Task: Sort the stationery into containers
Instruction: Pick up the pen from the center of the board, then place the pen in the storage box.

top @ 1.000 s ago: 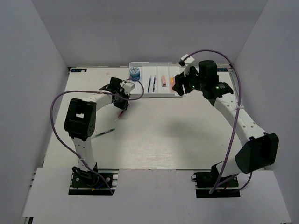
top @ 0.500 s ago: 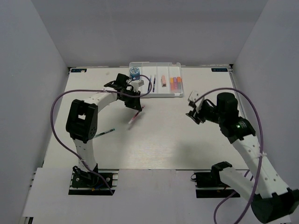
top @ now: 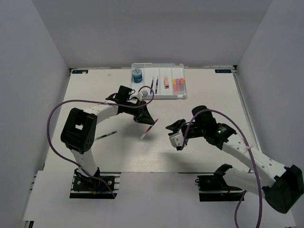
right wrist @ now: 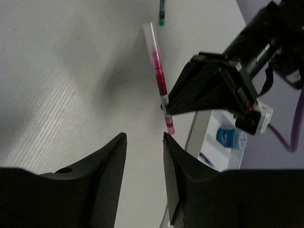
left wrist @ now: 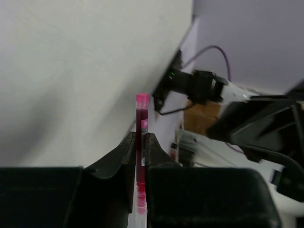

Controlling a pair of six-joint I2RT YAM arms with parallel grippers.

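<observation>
A red pen (top: 150, 128) with a clear end hangs slanted above the table's middle, and my left gripper (top: 145, 118) is shut on it. In the left wrist view the pen (left wrist: 141, 121) sticks out past the gripper (left wrist: 140, 138). My right gripper (top: 175, 134) stands open and empty just right of the pen, and its wrist view looks at the pen (right wrist: 159, 78) from its open gripper (right wrist: 144, 137). The white tray (top: 160, 94) at the back holds a blue roll (top: 137, 74), two dark pens (top: 154, 85), a pinkish eraser (top: 166, 81) and short markers (top: 178, 85).
A thin dark pen with a green tip (top: 105, 136) lies on the table at the left, beside the left arm's elbow. Purple cables loop off both arms. White walls close in the table on three sides.
My left gripper carried the red pen right and toward the table's middle. The right arm swung from the tray down to the middle, and its jaws narrowed.
</observation>
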